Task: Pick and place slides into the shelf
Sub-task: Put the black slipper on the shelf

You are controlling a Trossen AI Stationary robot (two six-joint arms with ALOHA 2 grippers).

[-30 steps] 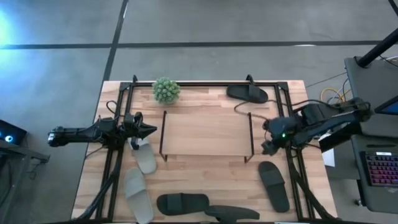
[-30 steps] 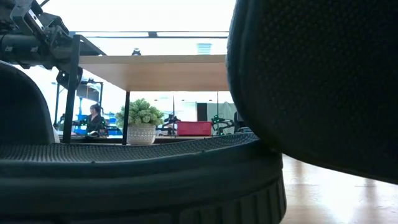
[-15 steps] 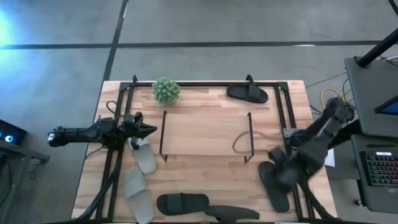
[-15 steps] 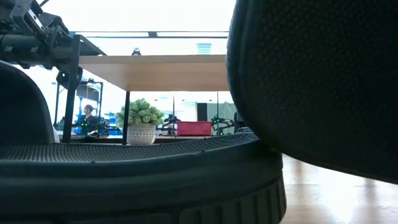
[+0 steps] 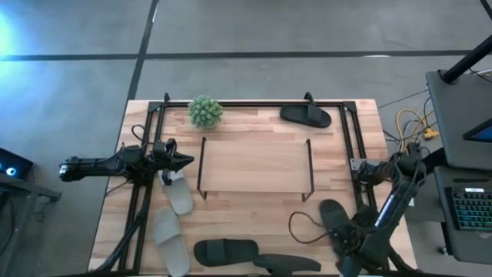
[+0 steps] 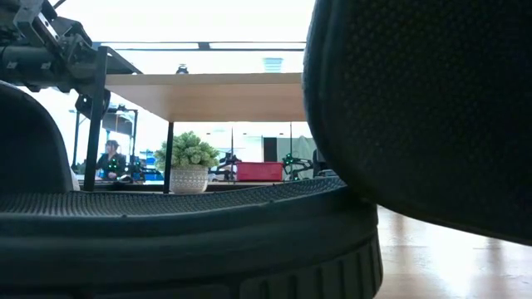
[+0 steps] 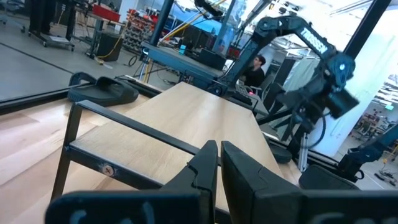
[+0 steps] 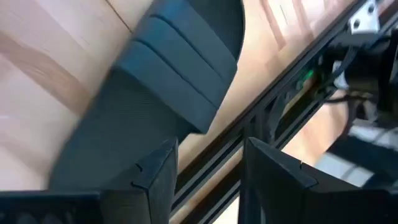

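Hovering above a black slide [image 8: 155, 93], right pincer [image 8: 205, 168] spread, empty.

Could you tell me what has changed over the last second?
The right arm swung from beside the shelf toward the table's near edge; its open hand now hangs over the black slide near the right rail, holding nothing. The cable loop moved with it. The left hand stayed shut by the shelf's left end, and no slide moved.

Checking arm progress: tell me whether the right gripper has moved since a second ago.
Yes. The right gripper moved from beside the shelf toward the table's near edge, over a black slide.
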